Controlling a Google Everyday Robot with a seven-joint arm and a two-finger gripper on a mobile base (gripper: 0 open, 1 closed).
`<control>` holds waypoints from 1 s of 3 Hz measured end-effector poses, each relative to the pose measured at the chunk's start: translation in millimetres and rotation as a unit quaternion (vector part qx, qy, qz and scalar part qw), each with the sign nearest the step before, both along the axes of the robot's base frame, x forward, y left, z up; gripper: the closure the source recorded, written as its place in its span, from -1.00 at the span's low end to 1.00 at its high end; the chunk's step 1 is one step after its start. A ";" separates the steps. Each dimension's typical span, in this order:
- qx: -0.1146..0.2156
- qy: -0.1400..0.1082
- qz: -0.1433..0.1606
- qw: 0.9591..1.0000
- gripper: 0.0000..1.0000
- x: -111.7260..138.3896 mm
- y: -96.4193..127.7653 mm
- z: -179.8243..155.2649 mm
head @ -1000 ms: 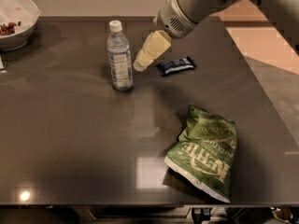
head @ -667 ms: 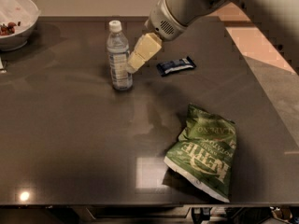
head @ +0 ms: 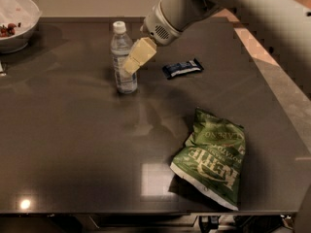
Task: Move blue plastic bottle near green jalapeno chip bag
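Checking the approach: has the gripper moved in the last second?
Yes. The gripper moved left, away from the snack bar wrapper, and now overlaps the blue plastic bottle in view.

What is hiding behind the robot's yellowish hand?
The bottle stands upright on the table, behind the gripper. Its white cap, shoulder and base show; the gripper covers part of its middle.

gripper (head: pixel 131 63) partly hiding blue plastic bottle (head: pixel 120 46), bowl (head: pixel 15 42) cropped

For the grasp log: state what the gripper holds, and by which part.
Cannot be told. The gripper sits at the mid-body of the blue plastic bottle, which stands upright on the table; no hold is confirmed.
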State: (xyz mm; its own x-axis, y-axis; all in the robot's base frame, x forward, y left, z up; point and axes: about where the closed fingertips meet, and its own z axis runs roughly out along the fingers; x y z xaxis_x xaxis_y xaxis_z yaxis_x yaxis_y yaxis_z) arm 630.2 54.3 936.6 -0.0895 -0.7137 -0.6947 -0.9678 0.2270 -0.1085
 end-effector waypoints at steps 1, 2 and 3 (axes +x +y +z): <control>0.009 0.005 0.008 1.000 -1.00 0.2 11.3 -1.7; 0.021 0.009 0.013 1.000 -0.62 0.3 19.8 -0.8; 0.031 0.010 0.018 0.999 -0.19 -2.8 22.9 3.4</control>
